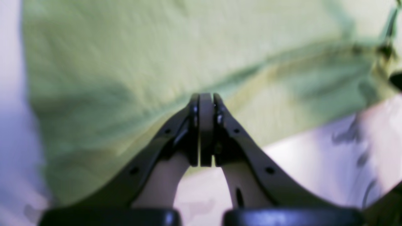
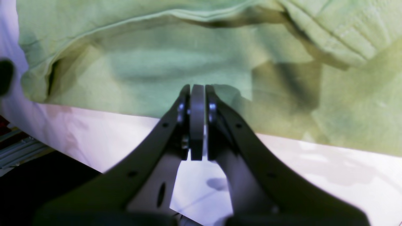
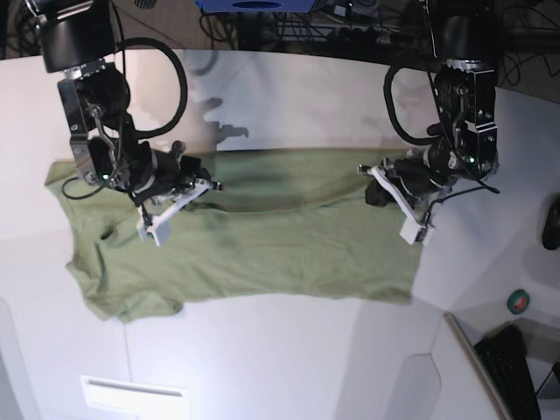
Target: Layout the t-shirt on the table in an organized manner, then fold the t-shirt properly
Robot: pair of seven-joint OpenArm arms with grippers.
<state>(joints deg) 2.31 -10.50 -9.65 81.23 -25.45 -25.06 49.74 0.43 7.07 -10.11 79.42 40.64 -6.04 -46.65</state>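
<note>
Shirt [image 3: 262, 236] spread wide across surface [image 3: 289, 350], soft, light, limp, best pinched at hem or sleeve edges; left fingers [image 1: 206, 103] and right fingers [image 2: 197, 94] both clenched empty just above cloth.

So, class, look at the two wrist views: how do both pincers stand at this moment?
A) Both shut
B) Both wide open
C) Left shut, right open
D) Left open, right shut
A: the left pincer and right pincer both show pads pressed together beside the t-shirt.
</note>
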